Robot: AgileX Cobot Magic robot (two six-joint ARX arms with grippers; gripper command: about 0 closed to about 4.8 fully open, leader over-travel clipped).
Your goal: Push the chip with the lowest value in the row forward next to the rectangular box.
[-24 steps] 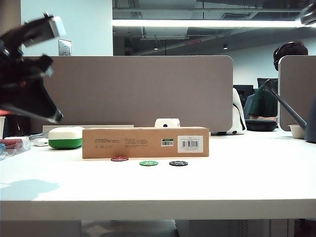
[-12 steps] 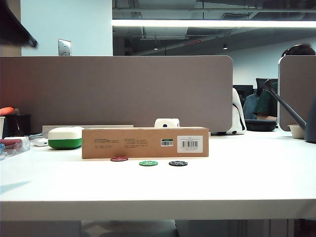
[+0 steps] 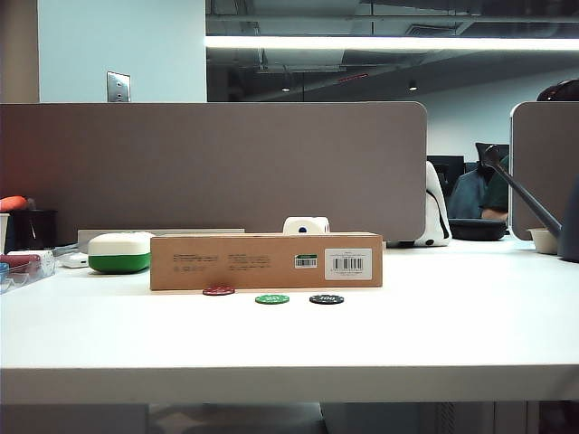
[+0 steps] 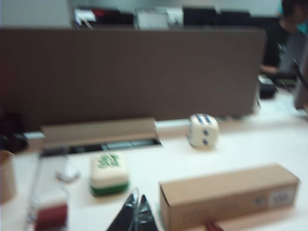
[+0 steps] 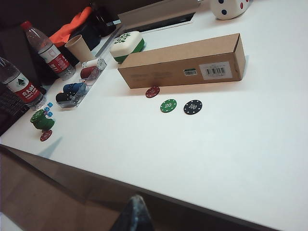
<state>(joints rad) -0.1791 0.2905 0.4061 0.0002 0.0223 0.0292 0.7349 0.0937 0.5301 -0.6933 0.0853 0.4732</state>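
The dark-red chip [image 3: 219, 290] lies against the front face of the brown rectangular box [image 3: 266, 261]. It sits ahead of the green chip [image 3: 272, 298] and the black chip [image 3: 327, 298], which remain side by side in the row. In the right wrist view the red chip [image 5: 152, 91] touches the box [image 5: 183, 62]. My left gripper [image 4: 135, 211] is shut and empty, raised above the table beside the box's end [image 4: 231, 192]. My right gripper [image 5: 136, 211] is shut and empty, held off the table's front edge, far from the chips. Neither gripper shows in the exterior view.
A white-and-green case [image 3: 120, 251] and a large die [image 3: 306, 225] stand behind the box. At the left are a chip tray [image 5: 79, 86], two bottles [image 5: 48, 50], a paper cup [image 5: 79, 47], a green chip stack [image 5: 42, 120] and a loose red chip [image 5: 46, 135].
My left arm has lifted up and away at the upper left and left the exterior view. The three chips and the box have not moved.
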